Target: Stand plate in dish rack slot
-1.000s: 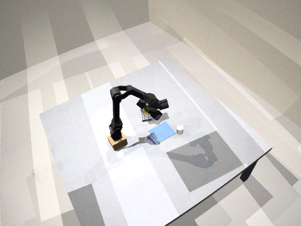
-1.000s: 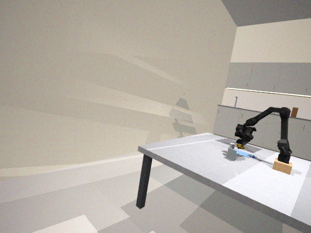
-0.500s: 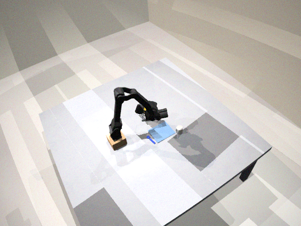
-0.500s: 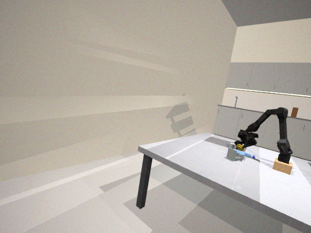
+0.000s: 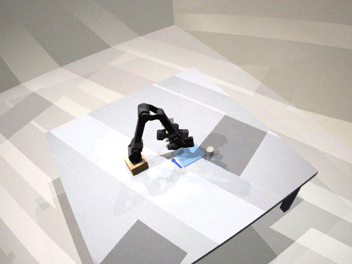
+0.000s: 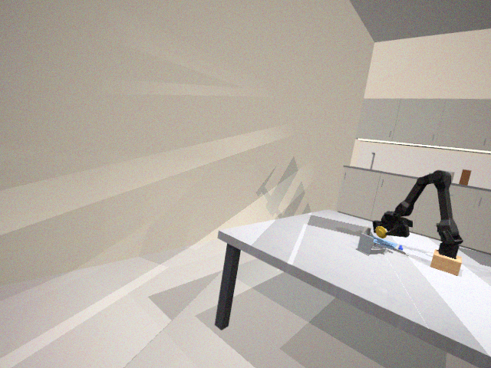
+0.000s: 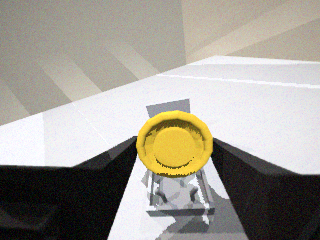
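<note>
The yellow plate (image 6: 380, 231) (image 7: 175, 145) is held between the fingers of my gripper (image 7: 173, 141), which is shut on its sides. In the exterior view its round face shows, turned steeply upward on edge. In the top view the arm hides nearly all of the plate. The grey dish rack (image 6: 364, 242) (image 7: 180, 212) stands on the table, with a tall end panel and small rails. In the wrist view the plate overlaps the rack's far part. The plate looks above the rack; the exact gap and slot cannot be told. In the top view the arm mostly hides the rack.
A light blue flat board (image 5: 194, 157) lies beside the rack, with a blue spoon-like thing (image 5: 177, 164) at its edge and a pale cup (image 5: 210, 151) by its far corner. The arm stands on a wooden block (image 5: 139, 168).
</note>
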`<state>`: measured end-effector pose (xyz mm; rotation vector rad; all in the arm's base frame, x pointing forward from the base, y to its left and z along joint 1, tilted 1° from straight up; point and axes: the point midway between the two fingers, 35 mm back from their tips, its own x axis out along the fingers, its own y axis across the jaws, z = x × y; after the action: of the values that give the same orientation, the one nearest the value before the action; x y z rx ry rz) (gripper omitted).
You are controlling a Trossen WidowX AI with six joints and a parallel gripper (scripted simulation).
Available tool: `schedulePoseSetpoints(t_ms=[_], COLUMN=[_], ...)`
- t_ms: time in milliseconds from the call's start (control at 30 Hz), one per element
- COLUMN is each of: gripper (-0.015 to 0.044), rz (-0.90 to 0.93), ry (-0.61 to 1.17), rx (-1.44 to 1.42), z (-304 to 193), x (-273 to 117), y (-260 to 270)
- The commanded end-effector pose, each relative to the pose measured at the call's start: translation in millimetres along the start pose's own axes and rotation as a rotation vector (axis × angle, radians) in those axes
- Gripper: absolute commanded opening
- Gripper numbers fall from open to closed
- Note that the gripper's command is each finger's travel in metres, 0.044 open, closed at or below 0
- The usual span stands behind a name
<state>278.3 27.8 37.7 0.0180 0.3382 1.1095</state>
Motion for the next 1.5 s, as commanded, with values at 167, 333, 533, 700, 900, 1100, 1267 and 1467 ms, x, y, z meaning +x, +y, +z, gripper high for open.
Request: schedulePoseSetpoints(t_ms=[167, 333, 533, 700, 900, 1100, 1267, 1467], gripper=[0.0, 0.0, 0.0, 0.0, 0.0, 0.0, 0.0, 0.0], rz=[-0.041, -0.041, -0.041, -0.04, -0.04, -0.041, -0.042, -0.044], ry=[-0.141, -0.141, -0.14, -0.136, -0.133, -0.132, -0.132, -0.134], rx=[-0.183, -0.183, -0.183, -0.181, -0.181, -0.183, -0.184, -0.186], z=[1, 1, 0, -7, -14, -19, -22, -24], x=[-7, -7, -7, -2, 4, 9, 13, 18], y=[6, 6, 6, 4, 2, 1, 1, 3])
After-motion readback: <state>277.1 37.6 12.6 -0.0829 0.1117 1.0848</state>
